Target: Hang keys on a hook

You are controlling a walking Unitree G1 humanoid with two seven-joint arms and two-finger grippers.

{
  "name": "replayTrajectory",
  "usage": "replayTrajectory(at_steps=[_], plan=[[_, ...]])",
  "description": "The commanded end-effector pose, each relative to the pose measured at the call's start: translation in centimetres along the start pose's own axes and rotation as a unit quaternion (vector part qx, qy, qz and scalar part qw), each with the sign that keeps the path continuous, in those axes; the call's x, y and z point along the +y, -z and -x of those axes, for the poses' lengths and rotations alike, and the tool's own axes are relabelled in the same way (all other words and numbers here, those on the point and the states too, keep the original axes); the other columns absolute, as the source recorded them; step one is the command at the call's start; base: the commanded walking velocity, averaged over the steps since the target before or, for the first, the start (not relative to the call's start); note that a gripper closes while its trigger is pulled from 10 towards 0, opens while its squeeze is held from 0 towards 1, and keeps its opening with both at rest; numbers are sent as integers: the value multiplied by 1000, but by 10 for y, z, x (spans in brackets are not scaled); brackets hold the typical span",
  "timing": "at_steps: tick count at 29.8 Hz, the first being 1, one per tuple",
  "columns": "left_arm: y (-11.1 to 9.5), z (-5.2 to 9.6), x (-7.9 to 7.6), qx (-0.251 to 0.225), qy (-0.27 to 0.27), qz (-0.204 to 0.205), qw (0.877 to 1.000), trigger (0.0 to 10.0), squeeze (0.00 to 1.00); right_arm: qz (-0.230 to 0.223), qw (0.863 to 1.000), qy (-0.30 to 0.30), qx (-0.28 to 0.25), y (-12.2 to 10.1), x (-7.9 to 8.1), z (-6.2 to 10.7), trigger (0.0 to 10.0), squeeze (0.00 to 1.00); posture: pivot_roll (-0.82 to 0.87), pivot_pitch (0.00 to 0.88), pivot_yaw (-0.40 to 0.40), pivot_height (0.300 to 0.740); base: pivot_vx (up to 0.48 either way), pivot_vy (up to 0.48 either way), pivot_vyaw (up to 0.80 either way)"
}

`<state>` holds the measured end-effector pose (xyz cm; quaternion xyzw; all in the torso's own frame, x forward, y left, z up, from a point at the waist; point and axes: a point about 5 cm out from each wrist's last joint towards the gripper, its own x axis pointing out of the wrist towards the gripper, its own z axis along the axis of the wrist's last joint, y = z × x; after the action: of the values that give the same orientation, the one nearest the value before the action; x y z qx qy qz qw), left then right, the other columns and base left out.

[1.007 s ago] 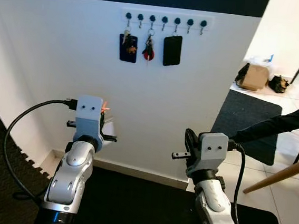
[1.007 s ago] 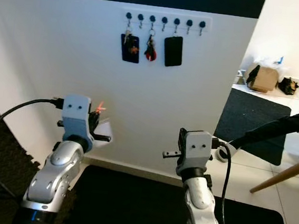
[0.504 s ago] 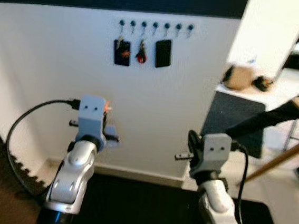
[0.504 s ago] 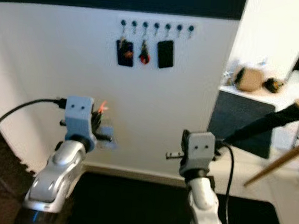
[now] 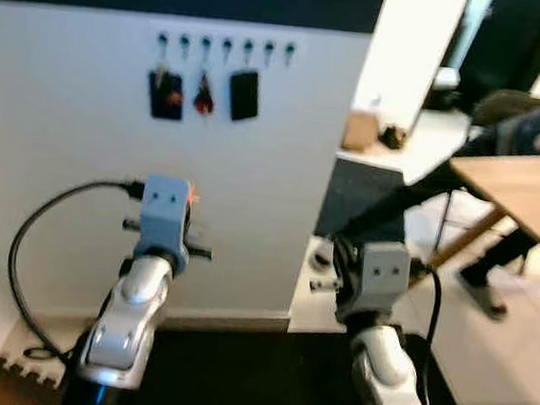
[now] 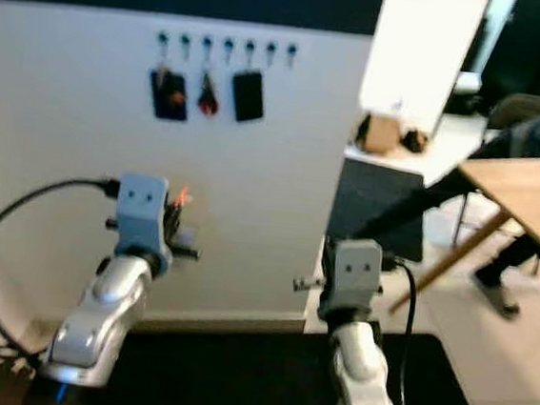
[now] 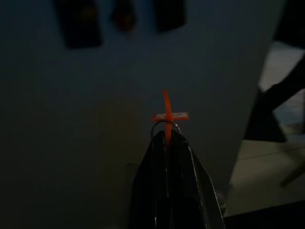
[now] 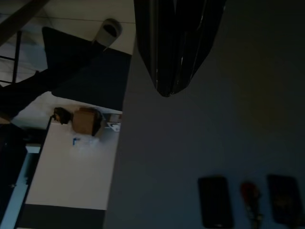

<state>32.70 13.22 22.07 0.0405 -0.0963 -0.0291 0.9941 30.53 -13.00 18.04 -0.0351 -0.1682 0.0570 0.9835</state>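
Left gripper (image 7: pixel 167 136): clamped on keys (image 7: pixel 166 125), orange tag (image 7: pixel 167 113) up.
Right gripper (image 8: pixel 174 88): fingers together, empty.
Hooks (image 5: pixel 226 43): high on wall (image 5: pixel 73 164).

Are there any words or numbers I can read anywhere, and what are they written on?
Orange tag held in the left gripper: it has small marks, too blurred to read.
Dark items hanging on the hook rail: no readable text.
Brown box on the floor: too blurred to read.

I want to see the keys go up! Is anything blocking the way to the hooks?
Nothing visible does. The left gripper holds the keys in front of bare white wall, with the hook rail higher up and free hooks on its right end.
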Motion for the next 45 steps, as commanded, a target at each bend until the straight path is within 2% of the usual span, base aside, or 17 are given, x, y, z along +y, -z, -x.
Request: replayTrajectory(at_steps=[1,29,42,45], plan=[[3,3,5,4,-8,-2,1000,10000,0,-2,1000,0,6,3,0,1,10000,0,47,142,67,740,0,0,0],[2,2,7,0,-11,-17,1000,10000,0,-4,1000,-2,6,2,2,1,10000,0,51,144,67,740,0,0,0],[4,2,8,2,-15,-25,1000,10000,0,-5,1000,-3,7,3,2,0,10000,0,51,145,65,740,203,-376,0],[5,2,8,9,-17,-23,1000,10000,0,-4,1000,-3,7,3,2,0,10000,0,51,145,65,740,0,0,0]])
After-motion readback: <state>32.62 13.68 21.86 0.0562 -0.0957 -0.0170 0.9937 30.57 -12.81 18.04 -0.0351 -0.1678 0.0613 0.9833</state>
